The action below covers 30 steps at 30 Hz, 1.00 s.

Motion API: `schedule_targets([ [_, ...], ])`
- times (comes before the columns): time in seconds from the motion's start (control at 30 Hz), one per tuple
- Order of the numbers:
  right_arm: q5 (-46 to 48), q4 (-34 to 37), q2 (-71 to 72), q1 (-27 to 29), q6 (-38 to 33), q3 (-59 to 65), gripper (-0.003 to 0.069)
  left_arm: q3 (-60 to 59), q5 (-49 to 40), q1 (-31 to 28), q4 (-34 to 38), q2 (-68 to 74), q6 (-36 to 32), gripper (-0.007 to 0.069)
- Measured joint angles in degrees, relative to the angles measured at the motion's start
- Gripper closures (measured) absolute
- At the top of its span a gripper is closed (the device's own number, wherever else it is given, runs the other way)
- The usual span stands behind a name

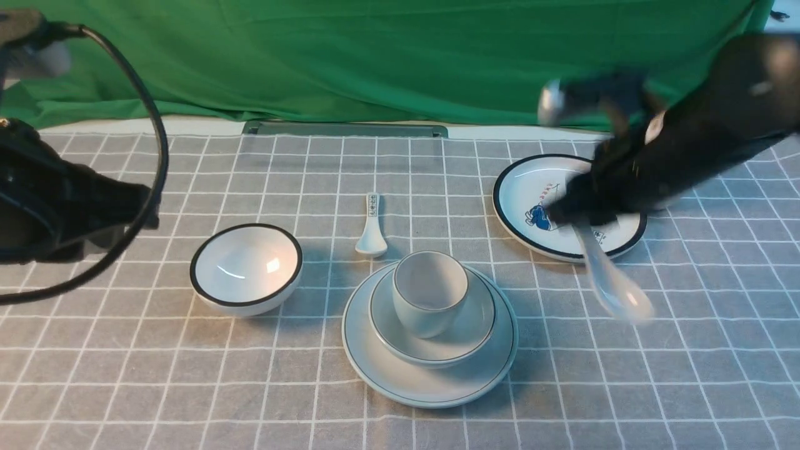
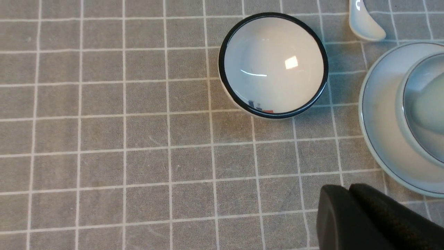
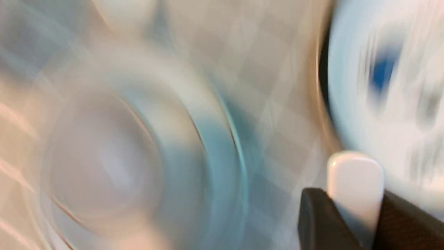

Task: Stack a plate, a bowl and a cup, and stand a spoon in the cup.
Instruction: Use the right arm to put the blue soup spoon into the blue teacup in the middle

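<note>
R gripper [image 3: 341,211] ×1: holds 1 spoon [image 1: 614,275], white, glossy, long-handled, bowl end hanging below jaws. Well to its L: 1 round plate [image 1: 430,390] w/ 1 shallow bowl [image 1: 375,325] on it, 1 smooth cup [image 1: 430,294] in bowl. L gripper [image 2: 341,189] ×1: jaws together; near: 1 black-rimmed bowl [image 1: 245,269].

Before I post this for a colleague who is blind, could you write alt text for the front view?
Right gripper holds a white spoon, bowl end down, right of a stacked plate, bowl and upright cup. Around them lie a black-rimmed bowl, a smaller spoon and a cartoon plate.
</note>
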<state>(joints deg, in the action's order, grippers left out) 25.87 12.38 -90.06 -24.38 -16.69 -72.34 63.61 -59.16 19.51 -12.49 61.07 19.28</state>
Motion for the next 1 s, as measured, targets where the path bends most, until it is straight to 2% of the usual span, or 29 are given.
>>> schedule_targets([
  [0.13, -25.87, 2.89, 8.26, -7.37, 2.3, 10.39, 0.0472, 0.0, 1.38, -0.11, 0.0, 0.0, 0.1, 0.0615],
  [0.27, -51.05, 2.83, 7.69, -14.91, 5.36, 21.38, 0.0472, 0.0, 2.84, -0.11, -0.17, 0.0, 0.0, 0.0615],
  [0.4, -64.11, 2.07, 3.84, -19.21, 5.56, 24.18, 0.0472, 0.0, 4.58, -0.11, -0.46, 0.05, -0.01, 0.0615],
  [0.63, -73.13, 2.01, -2.82, -20.48, 5.6, 24.54, 0.0472, 0.0, 5.36, -0.11, -0.63, 0.05, -0.71, 0.0615],
  [1.0, -74.79, 2.01, -9.72, -20.52, 5.6, 24.58, 0.0459, 0.0, 5.36, -0.11, -0.88, 0.05, -1.52, 0.0615],
])
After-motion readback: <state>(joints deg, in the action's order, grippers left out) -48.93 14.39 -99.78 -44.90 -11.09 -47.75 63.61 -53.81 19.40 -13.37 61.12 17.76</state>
